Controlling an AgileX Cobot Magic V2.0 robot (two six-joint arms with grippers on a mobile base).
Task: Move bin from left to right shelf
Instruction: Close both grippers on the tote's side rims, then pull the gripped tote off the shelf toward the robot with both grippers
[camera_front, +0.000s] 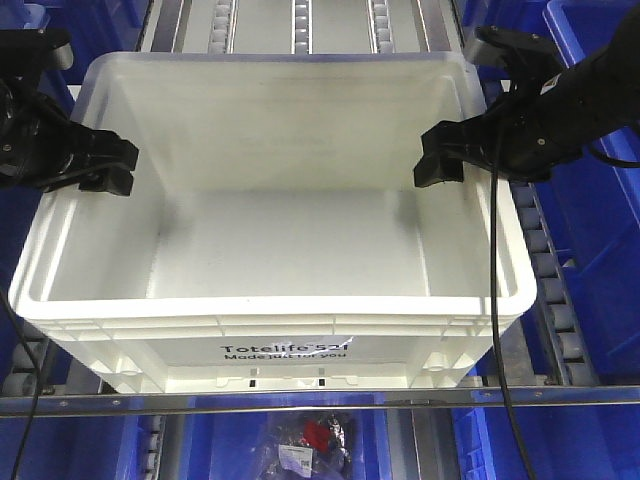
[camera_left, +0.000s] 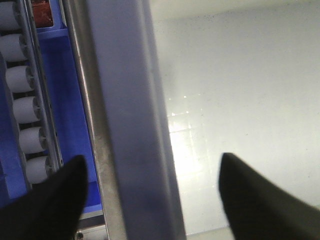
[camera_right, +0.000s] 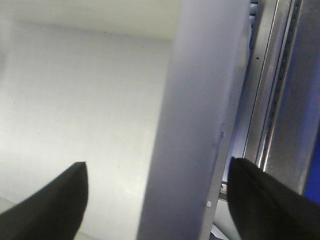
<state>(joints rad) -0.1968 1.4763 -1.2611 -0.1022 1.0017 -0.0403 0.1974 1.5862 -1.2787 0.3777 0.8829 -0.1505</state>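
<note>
Jaws of the left gripper (camera_front: 108, 165) are standing open, straddling the left rim of the bin (camera_front: 270, 308). In the left wrist view, one finger (camera_left: 55, 195) is hanging outside the wall and the other inside, with a gap showing on each side of the rim. Jaws of the right gripper (camera_front: 445, 158) are likewise standing apart across the right rim, one finger (camera_right: 50, 205) hanging inside the bin and the other outside.

The bin is sitting on the shelf's roller tracks (camera_front: 552, 290), just behind the near metal rail (camera_front: 300, 402). Its printed side (camera_front: 285, 350) is facing near. Blue bins (camera_front: 600, 200) are flanking it, and a bagged item (camera_front: 315, 440) is lying in the level below.
</note>
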